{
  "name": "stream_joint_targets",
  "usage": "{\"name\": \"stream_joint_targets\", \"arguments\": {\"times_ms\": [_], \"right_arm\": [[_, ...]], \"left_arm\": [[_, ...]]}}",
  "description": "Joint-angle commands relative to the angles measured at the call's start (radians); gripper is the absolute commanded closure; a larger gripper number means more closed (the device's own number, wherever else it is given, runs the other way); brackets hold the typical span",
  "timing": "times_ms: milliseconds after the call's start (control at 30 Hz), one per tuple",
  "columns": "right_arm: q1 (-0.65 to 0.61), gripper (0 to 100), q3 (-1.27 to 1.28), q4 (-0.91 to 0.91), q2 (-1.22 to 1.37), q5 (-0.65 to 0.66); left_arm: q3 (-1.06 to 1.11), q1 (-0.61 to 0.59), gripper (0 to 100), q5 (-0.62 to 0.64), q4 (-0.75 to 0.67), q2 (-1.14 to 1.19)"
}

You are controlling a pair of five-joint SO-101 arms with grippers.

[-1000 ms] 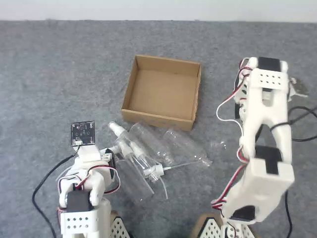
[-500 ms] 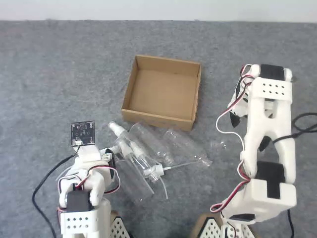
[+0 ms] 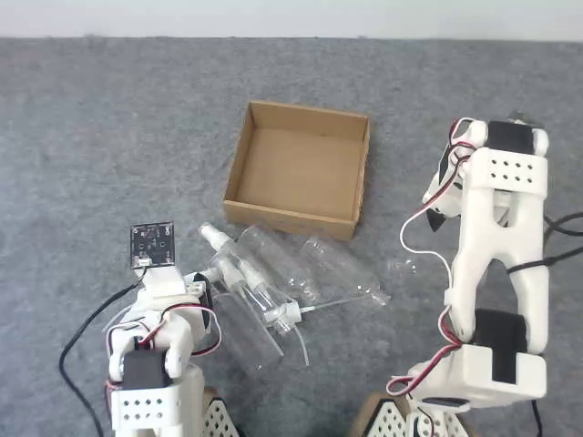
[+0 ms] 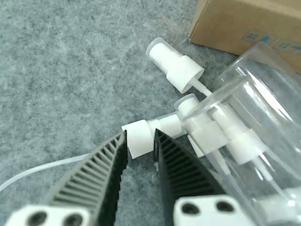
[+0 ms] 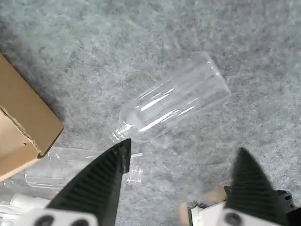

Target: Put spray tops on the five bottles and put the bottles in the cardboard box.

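1. the left gripper (image 4: 139,134) is clenched on a white spray top (image 4: 137,145). its two black, ribbed fingers (image 4: 106,165) press the plastic collar from either side, right at their tips.
2. that spray top lies on its side on the grey carpet (image 4: 56,70), and its far end runs in among a heap of bottles (image 4: 263,108). a thin, translucent tube (image 4: 42,170) lies across the carpet beside the gripper; whether it joins the held top i cannot tell.
3. a second spray top (image 4: 174,63), white and rounded with a thin stem, lies just beyond the held one, near the wall of the cardboard box (image 4: 244,23).
4. the heaped bottles are clear, smooth cylinders crossed over one another. in the high view they lie just in front of the box's near wall (image 3: 291,218), beside the left arm.
5. the right gripper (image 5: 183,148) is spread wide and holds nothing. its fingers (image 5: 101,181) are black and wedge-shaped.
6. a lone bottle (image 5: 171,103), clear and uncapped, lies on its side on the carpet just past those fingertips, not between them. its threaded neck points toward one fingertip and the box corner.
7. the box is brown corrugated card, square, shallow and open-topped. the carpet is short and nubbly.
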Motion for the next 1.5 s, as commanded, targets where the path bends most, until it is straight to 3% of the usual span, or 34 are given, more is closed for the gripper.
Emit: {"name": "stream_joint_targets", "arguments": {"times_ms": [0, 367, 533, 667, 867, 1133, 1467], "right_arm": [[0.007, 85.0, -0.017, 0.041, -0.074, 0.037], [0.015, 90.8, -0.017, 0.041, -0.074, 0.47], [0.015, 91.4, -0.002, 0.045, -0.074, 0.569], [0.007, 99.5, 0.012, 0.042, -0.074, 0.635], [0.007, 99.2, 0.011, 0.044, -0.074, 0.766], [0.002, 99.2, 0.072, 0.044, -0.13, 0.801], [-0.122, 99.2, 0.152, 0.041, -0.341, 0.804]], "left_arm": [[-0.008, 0.002, 92, 0.009, 0.005, -0.014], [-0.008, 0.002, 92, 0.009, 0.005, -0.014], [-0.008, 0.002, 92, 0.009, 0.005, -0.014], [-0.008, 0.002, 92, 0.009, 0.005, -0.014], [-0.008, 0.002, 92, 0.009, 0.005, -0.014], [-0.008, 0.002, 92, 0.009, 0.005, -0.014], [-0.008, 0.002, 92, 0.009, 0.005, -0.014]]}}
